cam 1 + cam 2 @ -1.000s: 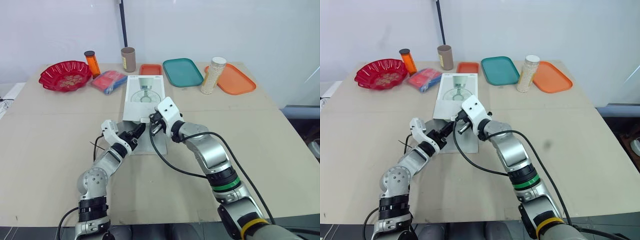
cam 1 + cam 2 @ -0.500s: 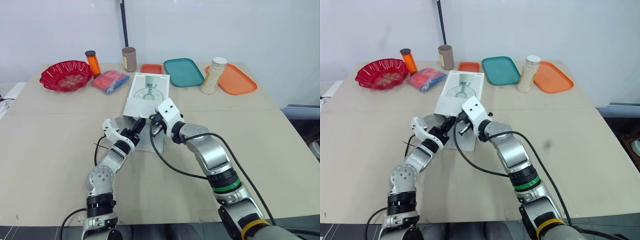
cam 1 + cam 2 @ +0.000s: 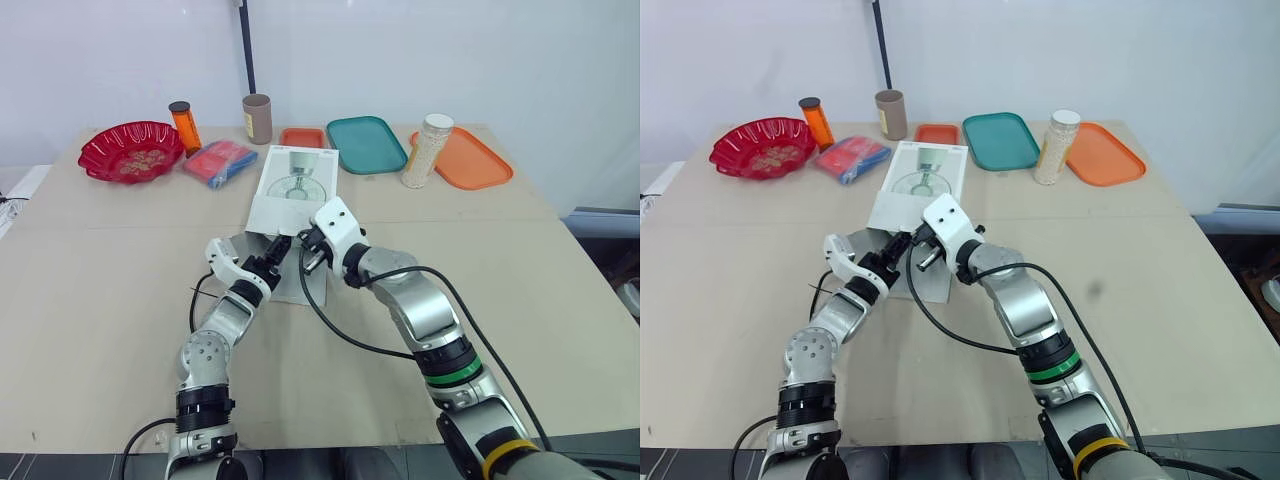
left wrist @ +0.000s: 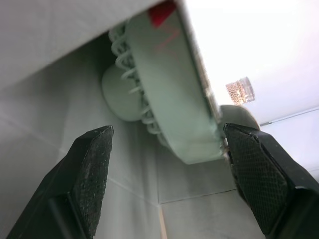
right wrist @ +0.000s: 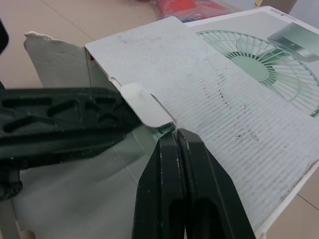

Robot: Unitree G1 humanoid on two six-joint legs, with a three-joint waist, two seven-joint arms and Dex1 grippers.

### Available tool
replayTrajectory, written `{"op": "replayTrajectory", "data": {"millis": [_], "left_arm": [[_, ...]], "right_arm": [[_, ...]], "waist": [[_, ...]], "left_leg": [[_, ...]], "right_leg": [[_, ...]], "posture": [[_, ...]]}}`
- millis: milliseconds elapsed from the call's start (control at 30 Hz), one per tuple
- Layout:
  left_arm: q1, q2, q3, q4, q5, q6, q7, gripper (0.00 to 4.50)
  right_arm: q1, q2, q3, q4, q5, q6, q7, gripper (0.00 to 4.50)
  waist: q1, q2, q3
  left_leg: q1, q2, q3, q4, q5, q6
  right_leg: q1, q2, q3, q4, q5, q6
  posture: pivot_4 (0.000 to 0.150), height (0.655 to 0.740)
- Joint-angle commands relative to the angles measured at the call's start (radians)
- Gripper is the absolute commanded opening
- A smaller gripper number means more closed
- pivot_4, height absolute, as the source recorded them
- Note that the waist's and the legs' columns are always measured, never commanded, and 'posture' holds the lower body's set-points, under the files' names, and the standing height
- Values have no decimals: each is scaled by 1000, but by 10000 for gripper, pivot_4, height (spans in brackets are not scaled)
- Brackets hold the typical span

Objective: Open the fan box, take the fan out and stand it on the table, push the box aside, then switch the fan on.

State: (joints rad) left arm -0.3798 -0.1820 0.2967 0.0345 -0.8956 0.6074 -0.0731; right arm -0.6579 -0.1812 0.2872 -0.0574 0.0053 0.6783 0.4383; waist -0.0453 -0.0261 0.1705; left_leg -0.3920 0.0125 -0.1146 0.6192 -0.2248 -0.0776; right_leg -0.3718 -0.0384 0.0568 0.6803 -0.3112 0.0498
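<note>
Mid-worktop (image 3: pixel 90 300) at the fan box's (image 3: pixel 295 185) open near end, right end effector (image 5: pixel 175 135) pinched shut on its top flap, left end effector (image 3: pixel 275 252) spread wide around the fan (image 4: pixel 174 99) inside, probably light with a brittle grille, so best grabbed by the solid rim.

From the head views: left arm (image 3: pixel 215 335) bent at the elbow, forearm reaching forward and inward. The left hand (image 3: pixel 274 254) has its black fingers (image 4: pixel 92 172) spread wide apart. The right arm (image 3: pixel 420 310) angles in from the right, wrist raised, and the right hand (image 3: pixel 304 243) has its fingers (image 5: pixel 164 194) pressed flat together. The two hands sit just beside each other.
</note>
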Motion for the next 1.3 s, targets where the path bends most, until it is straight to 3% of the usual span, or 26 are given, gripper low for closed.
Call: {"op": "replayTrajectory", "data": {"millis": [33,433,467,533,733,867,900,1300], "left_arm": [[-14,-69,9,23,-45,-24,6,37852],[-29,-87,11,55,-169,-71,23,37852],[-26,-87,6,53,-172,-73,24,32355],[-21,-83,-4,51,-177,-76,27,26120],[-6,-85,-20,48,-201,-87,27,26120],[-4,-86,-25,48,-212,-93,28,12429],[-5,-84,-28,49,-214,-97,28,11001],[37,-90,-53,21,-230,-117,52,9842]], "right_arm": [[14,-8,15,7,-9,22,8,0],[15,-13,18,0,-8,27,10,0],[15,-12,18,1,-9,27,10,0],[15,-12,19,0,-9,27,10,0],[15,-13,22,-1,-8,27,11,0],[16,-12,23,-3,-7,29,10,0],[16,-12,24,-4,-7,29,10,0],[16,-18,27,-11,-9,34,18,0]], "waist": [[0,0,0],[0,0,0],[0,0,0],[0,0,0],[0,0,0],[0,0,0],[0,0,0],[0,0,0]], "left_leg": [[0,0,0,0,0,0],[0,0,0,0,0,0],[0,0,0,0,0,0],[0,0,0,0,0,0],[0,0,0,0,0,-1],[0,0,0,0,1,-1],[0,0,0,0,1,-1],[0,0,-1,0,1,-1]], "right_leg": [[0,0,0,0,0,0],[0,0,0,0,0,0],[0,0,0,0,0,0],[0,0,0,0,0,0],[0,0,0,0,0,0],[0,0,0,0,0,0],[0,0,0,0,0,0],[0,0,0,0,0,0]], "posture": [[1500,7400],[1500,7400],[1500,7400],[1500,7400],[1500,7400],[1500,7400],[1500,7400],[1500,7400]]}}
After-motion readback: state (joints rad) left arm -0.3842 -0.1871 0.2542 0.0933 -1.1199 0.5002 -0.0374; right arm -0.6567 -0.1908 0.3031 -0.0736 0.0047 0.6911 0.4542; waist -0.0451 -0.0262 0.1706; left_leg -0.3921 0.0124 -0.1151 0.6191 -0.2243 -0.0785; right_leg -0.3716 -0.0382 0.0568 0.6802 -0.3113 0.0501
